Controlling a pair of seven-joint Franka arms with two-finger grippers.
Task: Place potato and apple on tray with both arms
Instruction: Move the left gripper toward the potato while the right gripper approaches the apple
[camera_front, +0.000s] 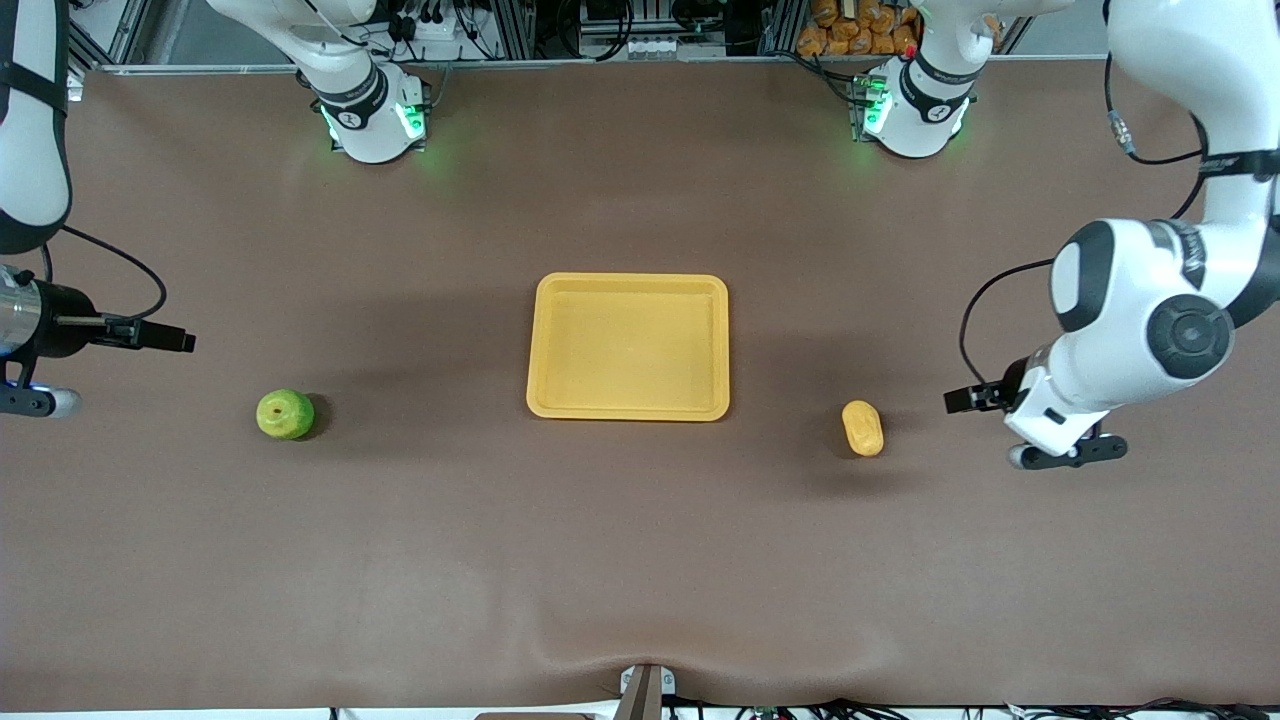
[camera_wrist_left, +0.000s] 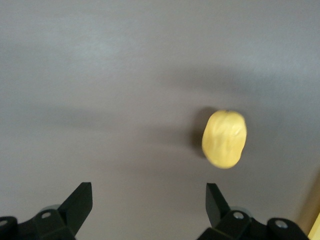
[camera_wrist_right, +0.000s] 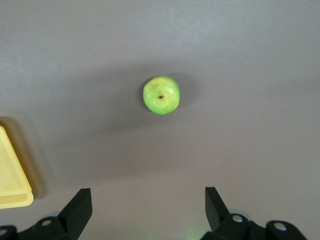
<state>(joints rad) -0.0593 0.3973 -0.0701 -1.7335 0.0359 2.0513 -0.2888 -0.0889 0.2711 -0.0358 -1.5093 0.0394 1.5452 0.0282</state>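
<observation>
Potato (camera_wrist_left: 224, 138) in left wrist view; apple (camera_wrist_right: 161, 95) right.

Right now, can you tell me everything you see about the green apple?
The apple is small, round and yellow-green, with smooth, shiny skin. A dark stem dimple points up, so it sits upright. It rests alone on the brown table, toward the right arm's end, with a soft shadow beside it. It lies clear of the yellow tray, outside it. Nothing holds or touches it except the table.
</observation>
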